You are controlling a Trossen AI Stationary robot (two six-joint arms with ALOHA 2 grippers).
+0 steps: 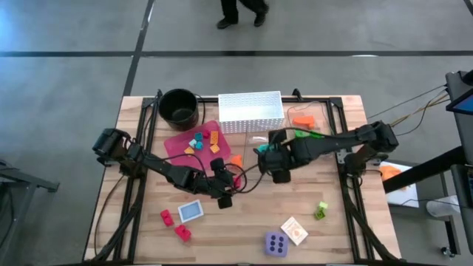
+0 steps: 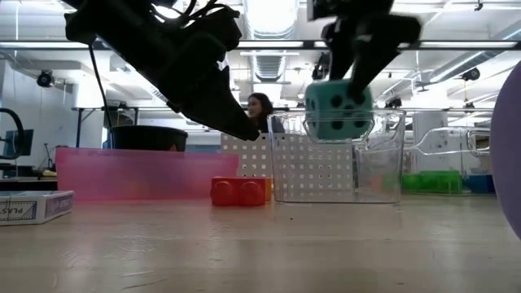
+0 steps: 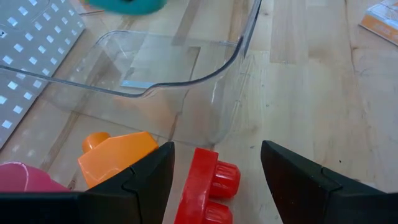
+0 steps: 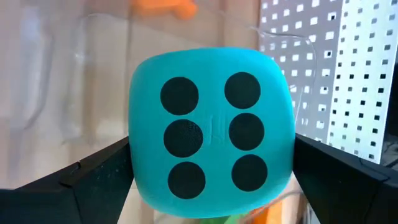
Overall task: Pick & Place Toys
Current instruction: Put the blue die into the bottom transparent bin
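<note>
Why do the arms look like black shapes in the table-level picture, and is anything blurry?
Low view: bright ceiling lights behind turn the arms into silhouettes, and the purple blob at the edge is too near to be sharp. Right wrist view: the teal die is crisp, the background soft. Left wrist view: the clear bin shows pale reflections.

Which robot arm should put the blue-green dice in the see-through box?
The right one. Its gripper already holds the teal dice up in the air, right by the clear box. The left gripper is open, busy down at a red brick.
</note>
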